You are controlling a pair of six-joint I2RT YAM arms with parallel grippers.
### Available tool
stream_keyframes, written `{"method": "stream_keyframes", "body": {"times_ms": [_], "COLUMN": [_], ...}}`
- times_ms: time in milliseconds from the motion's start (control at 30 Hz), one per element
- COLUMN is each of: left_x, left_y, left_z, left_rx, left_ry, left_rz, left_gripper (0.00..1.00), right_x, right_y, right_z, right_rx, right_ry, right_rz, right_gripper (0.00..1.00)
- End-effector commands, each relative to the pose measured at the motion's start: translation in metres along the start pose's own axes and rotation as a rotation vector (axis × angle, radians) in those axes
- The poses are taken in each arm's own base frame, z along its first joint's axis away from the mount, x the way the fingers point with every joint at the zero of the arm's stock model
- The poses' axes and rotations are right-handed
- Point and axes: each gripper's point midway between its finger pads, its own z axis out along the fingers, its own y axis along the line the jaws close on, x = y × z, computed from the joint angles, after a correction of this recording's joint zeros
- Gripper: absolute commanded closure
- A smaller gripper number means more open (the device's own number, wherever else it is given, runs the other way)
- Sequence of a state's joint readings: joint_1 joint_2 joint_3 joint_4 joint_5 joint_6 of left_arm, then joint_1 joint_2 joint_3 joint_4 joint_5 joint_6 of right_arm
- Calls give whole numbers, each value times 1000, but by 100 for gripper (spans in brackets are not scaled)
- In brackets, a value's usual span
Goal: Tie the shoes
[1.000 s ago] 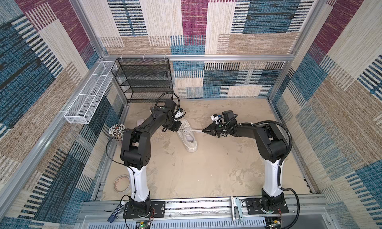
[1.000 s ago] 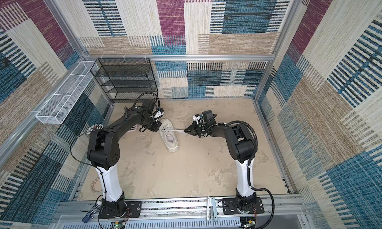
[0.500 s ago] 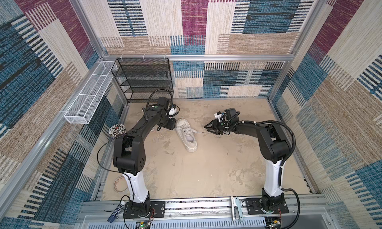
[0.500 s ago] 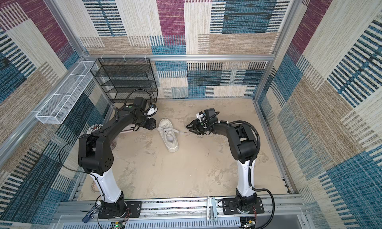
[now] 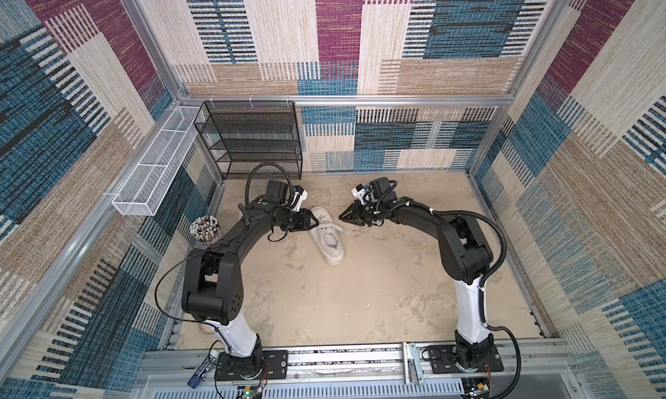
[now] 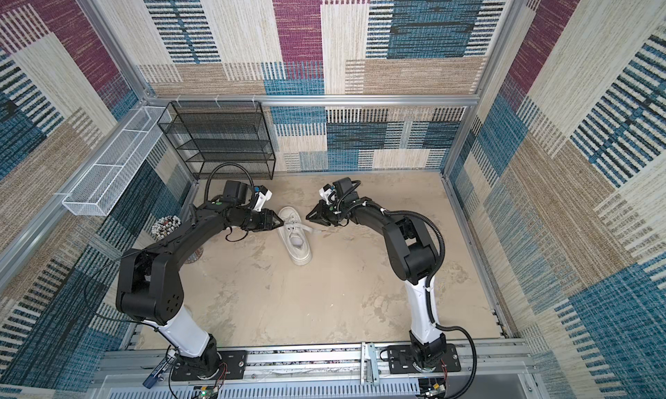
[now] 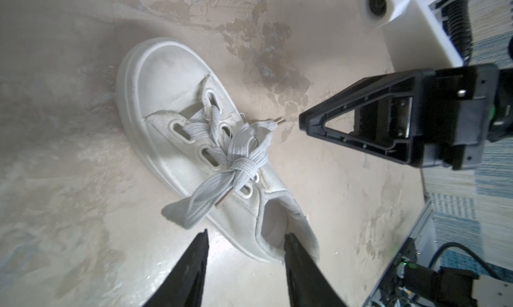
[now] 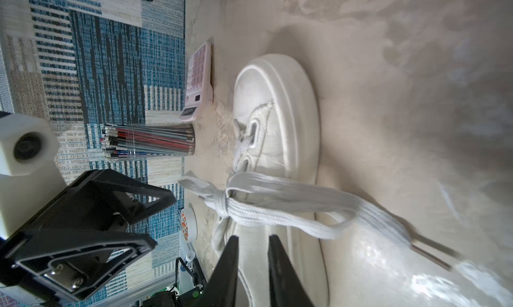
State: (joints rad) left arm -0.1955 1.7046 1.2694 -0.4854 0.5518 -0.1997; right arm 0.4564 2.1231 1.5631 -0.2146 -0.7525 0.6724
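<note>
Sand-coloured and mottled, the bench (image 5: 324, 307) carries the white shoe (image 5: 327, 236) at its far middle, sole down, toe toward the back wall, between the two arms. The left claw (image 7: 247, 253) is held spread and empty, close against the shoe's flank. The right claw (image 8: 253, 253) is set at a slim gap with nothing in it, a little apart on the opposite side. The laces (image 7: 236, 142) are seen already drawn into a bow, with the knot (image 7: 244, 165) over the upper eyelets, so the step is judged to be a last snugging or a clean letting-go. Should tightening be wanted, a loop ought to be pinched by each claw, never a metal-tipped end, since the bow would be undone by that. The pulls should be matched and opposed, as a light shoe is likely to be dragged over a smooth bench. Of the containers, no contents can be made out in the black mesh rack (image 5: 252, 141) or the white wire basket (image 5: 151, 173), while the clear cup (image 8: 191, 139) is packed with pencils (image 8: 133, 142).
</note>
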Motion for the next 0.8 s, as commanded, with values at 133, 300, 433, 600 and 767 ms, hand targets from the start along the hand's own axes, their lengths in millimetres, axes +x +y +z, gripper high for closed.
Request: {"method": "stream_keyframes", "body": {"times_ms": [133,300,433,600,767], "left_x": [-12,-10,-6,-7,-9], "left_y": [-12,-7,-3,-1,-2], "left_z": [6,13,18,22,27], "left_rx": [89,83,73,72,92], "left_ry": [-64,-34,-24,-19,-15], "left_rz": [-38,-42,-39,-29,-27], "left_gripper": [51,50,50,50,50], "right_x": [3,7,10,14,17], "right_y": [26,32,35,36,30], "right_z": [16,23,30,36,44], "right_rx": [-68,-99,-114,-129,-129], "right_ry": [47,65,85,103,115], "right_rz": [-27,-23,-18,-12,-2], "right_gripper": [85,88,89,90,91]}}
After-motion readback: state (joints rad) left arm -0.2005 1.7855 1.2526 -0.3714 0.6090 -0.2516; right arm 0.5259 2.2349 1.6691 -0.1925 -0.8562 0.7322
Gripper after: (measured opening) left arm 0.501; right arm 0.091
